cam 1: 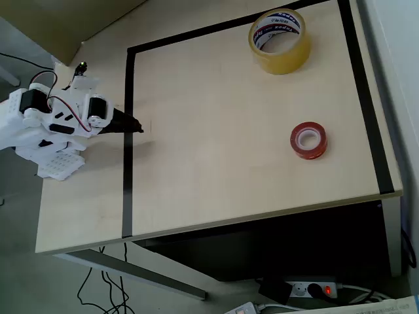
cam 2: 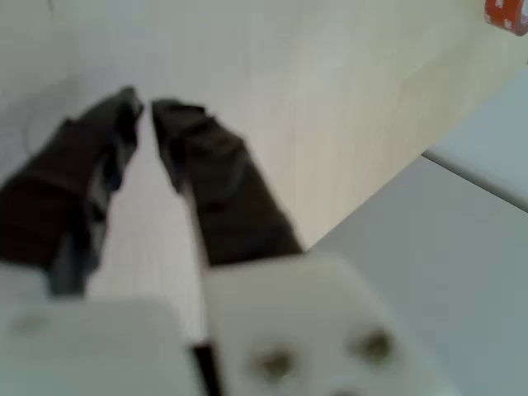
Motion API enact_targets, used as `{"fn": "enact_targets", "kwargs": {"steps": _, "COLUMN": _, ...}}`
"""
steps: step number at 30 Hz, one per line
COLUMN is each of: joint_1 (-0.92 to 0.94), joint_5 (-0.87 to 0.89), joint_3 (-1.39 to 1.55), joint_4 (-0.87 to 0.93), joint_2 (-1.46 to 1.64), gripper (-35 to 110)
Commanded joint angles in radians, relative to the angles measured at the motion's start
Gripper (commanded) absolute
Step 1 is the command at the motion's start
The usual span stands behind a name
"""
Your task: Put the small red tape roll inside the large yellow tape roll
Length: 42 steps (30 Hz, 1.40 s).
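- Gripper (cam 1: pixel 137 128): sits at the left edge of the tabletop (cam 1: pixel 216 176) in the overhead view, just over the black tape line (cam 1: pixel 127 157) that borders the work area. The wrist view shows the dark fingers (cam 2: pixel 206 165) nearly together, tips parted by a narrow gap and holding nothing.
- Red roll (cam 1: pixel 309 140): lies flat near the right edge of the tabletop, well apart from the gripper; in the wrist view it shows at the top right corner (cam 2: pixel 507 15). Risk: it lies close to the right edge, so a glancing finger could probably push it toward or over that edge. Risk: the fingers must open before descent; a nearly closed gripper would likely press on the ring rather than straddle its wall.
- Yellow roll (cam 1: pixel 280 40): stands flat near the far right corner, its printed white core facing up, well apart from the red roll. Risk: a release off centre could leave the red roll resting on the yellow rim, or nudge the yellow roll toward the far edge.
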Motion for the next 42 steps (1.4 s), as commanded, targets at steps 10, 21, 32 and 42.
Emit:
{"fn": "enact_targets", "kwargs": {"steps": 10, "joint_1": -0.370, "joint_5": -0.074, "joint_3": -0.029, "joint_4": 0.138, "joint_2": -0.006, "gripper": 0}}
{"fn": "enact_targets", "kwargs": {"steps": 21, "joint_1": -0.195, "joint_5": -0.086, "joint_3": -0.908, "joint_4": 0.067, "joint_2": -0.997, "gripper": 0}}
{"fn": "enact_targets", "kwargs": {"steps": 32, "joint_1": 0.038, "joint_5": -0.114, "joint_3": -1.476, "joint_4": -0.130, "joint_2": -1.497, "gripper": 1}}
{"fn": "enact_targets", "kwargs": {"steps": 42, "joint_1": 0.081, "joint_5": -0.074, "joint_3": -2.395, "joint_4": 0.015, "joint_2": -2.158, "gripper": 0}}
